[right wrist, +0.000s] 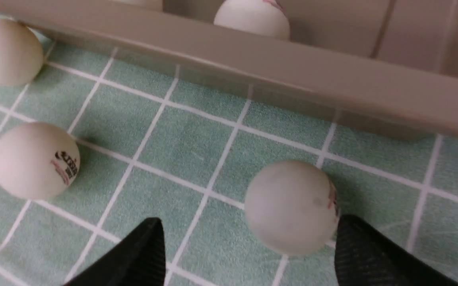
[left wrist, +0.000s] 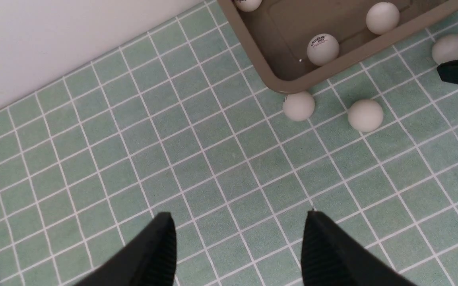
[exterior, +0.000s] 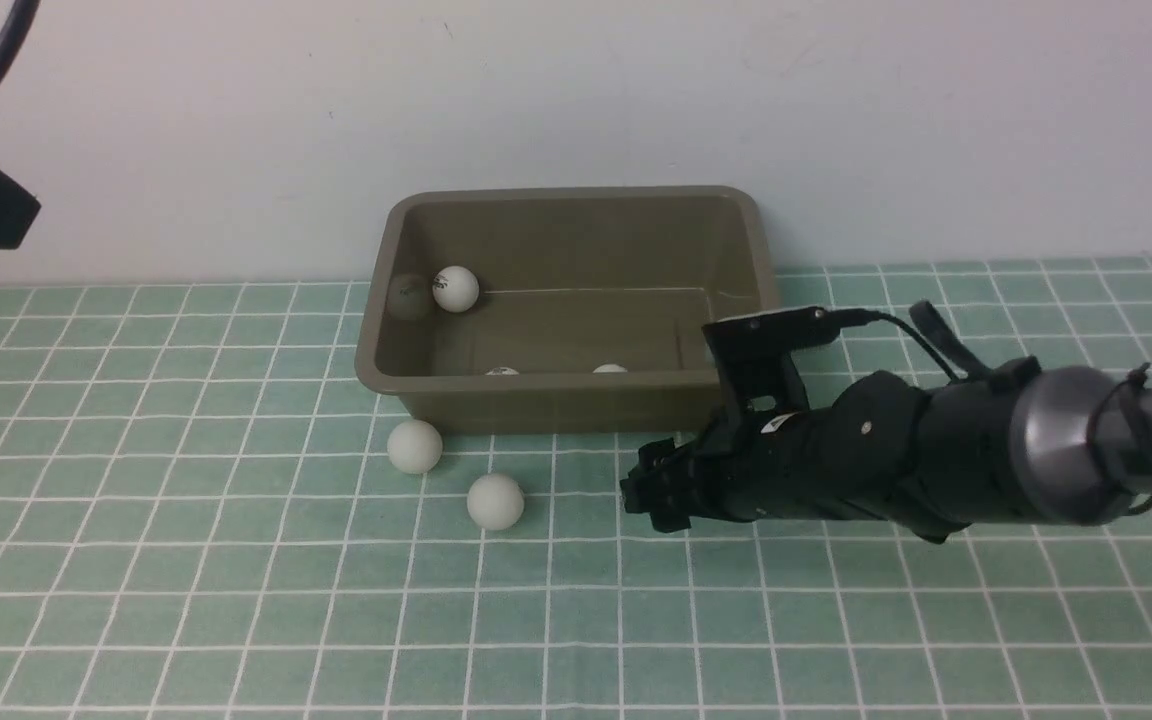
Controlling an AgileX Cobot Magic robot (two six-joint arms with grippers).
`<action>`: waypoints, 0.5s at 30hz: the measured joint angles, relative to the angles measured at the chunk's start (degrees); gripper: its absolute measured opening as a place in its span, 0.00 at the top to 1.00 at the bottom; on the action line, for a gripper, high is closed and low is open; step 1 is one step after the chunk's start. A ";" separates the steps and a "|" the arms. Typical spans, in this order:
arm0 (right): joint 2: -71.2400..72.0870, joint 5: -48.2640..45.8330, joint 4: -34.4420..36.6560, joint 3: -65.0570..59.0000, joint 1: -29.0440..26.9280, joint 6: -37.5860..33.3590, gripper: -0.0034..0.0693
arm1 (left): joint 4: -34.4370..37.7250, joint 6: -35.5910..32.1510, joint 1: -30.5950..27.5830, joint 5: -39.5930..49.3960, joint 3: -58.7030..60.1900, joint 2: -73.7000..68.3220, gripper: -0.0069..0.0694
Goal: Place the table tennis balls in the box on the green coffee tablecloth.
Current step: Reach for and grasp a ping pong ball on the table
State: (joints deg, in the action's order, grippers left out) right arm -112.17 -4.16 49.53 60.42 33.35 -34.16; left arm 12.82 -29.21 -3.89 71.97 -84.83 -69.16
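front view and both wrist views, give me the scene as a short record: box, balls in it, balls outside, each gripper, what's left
box: olive-brown, upright and open, on the green cloth
balls in box: three
balls outside: three, all on the cloth; one by the box's near left corner, one a little nearer the robot, one by the right gripper
left gripper: open, holding nothing
right gripper: open, fingers around the third ball, grip not closed
left to do: three balls to box
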 joint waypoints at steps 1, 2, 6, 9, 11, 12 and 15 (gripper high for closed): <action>-0.22 0.09 0.00 0.18 0.00 0.00 0.25 | 0.00 0.00 0.00 0.00 0.00 0.05 0.41; -0.40 0.22 0.00 0.22 0.00 0.00 0.25 | 0.06 0.00 0.00 0.00 0.00 0.05 0.41; -0.79 0.49 0.00 0.42 0.00 0.00 0.27 | 0.06 0.00 0.00 0.00 0.00 0.05 0.41; -0.79 0.42 0.00 0.42 0.00 0.00 0.36 | 0.06 0.00 0.00 0.00 0.00 0.05 0.41; -0.79 -0.16 0.00 0.49 0.00 -0.24 0.46 | 0.11 0.00 0.00 0.00 0.00 0.05 0.41; -0.79 -0.58 0.00 0.49 0.00 -0.44 0.50 | 0.11 0.00 0.00 0.00 0.00 0.05 0.41; -0.54 -2.43 -0.75 0.55 0.00 -1.23 0.56 | 0.11 0.00 0.00 0.00 0.00 0.05 0.41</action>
State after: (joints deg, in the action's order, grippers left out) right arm -112.71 -6.58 48.78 60.97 33.35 -35.39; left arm 12.93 -29.21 -3.89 71.97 -84.83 -69.11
